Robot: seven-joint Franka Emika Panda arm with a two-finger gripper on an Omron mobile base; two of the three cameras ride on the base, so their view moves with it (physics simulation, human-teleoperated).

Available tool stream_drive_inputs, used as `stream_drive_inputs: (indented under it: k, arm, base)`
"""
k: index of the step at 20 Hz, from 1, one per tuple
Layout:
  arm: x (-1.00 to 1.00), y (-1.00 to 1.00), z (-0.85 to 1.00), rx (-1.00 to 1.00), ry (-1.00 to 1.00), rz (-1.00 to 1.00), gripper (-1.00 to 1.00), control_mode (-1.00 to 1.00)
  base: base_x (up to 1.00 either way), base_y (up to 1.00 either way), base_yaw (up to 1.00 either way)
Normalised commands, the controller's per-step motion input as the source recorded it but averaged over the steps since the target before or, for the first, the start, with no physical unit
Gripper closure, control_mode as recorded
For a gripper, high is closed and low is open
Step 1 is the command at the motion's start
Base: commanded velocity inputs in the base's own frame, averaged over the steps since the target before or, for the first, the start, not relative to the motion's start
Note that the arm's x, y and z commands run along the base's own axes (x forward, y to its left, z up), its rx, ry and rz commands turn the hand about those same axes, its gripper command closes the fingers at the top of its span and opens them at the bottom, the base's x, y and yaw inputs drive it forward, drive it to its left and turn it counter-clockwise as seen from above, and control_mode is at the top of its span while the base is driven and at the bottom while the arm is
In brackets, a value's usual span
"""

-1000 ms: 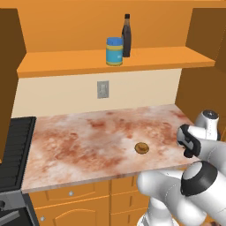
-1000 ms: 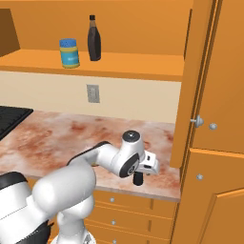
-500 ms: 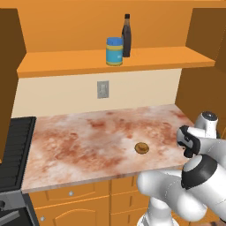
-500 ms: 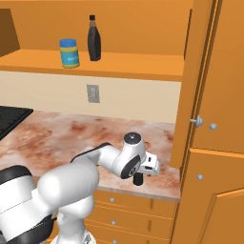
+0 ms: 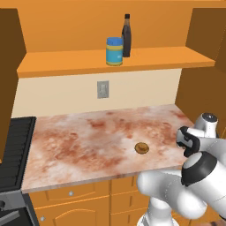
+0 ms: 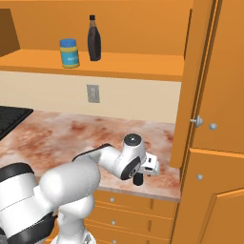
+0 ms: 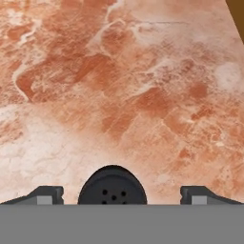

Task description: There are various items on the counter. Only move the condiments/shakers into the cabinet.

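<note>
The small black shaker [image 7: 112, 187] stands on the counter [image 7: 119, 71] near its right front corner. My gripper [image 7: 121, 195] is open right above it, one finger tip on each side, both clear of its round holed top. From the base, the gripper [image 6: 139, 178] hangs low over the counter edge [image 5: 88, 176]. The dark brown bottle [image 5: 126, 35] [image 6: 94, 40] and the blue-lidded jar [image 5: 114, 51] [image 6: 69, 53] stand side by side on the cabinet shelf [image 5: 154, 59]. The round brown pastry [image 5: 141, 148] lies on the counter, left of my hand.
A black stove [image 5: 13, 150] borders the counter on the left. A tall orange door with silver knobs [image 6: 214, 119] rises just right of the counter's end. A wall outlet [image 5: 103, 89] sits under the shelf. Dark side panels close the cabinet at both ends.
My hand has sunk slightly towards the counter over the shaker. The bottle, jar and pastry have not moved.
</note>
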Motion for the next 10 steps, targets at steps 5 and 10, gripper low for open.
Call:
stream_drive_inputs:
  k: [5, 10]
  arm:
    - [0.00, 0.00, 0.00, 0.00, 0.00, 0.00, 1.00, -1.00]
    - [-0.08, 0.00, 0.56, -0.01, -0.16, 0.00, 1.00, -1.00]
  base:
    - [0.00, 0.00, 0.00]
    - [0.00, 0.00, 0.00]
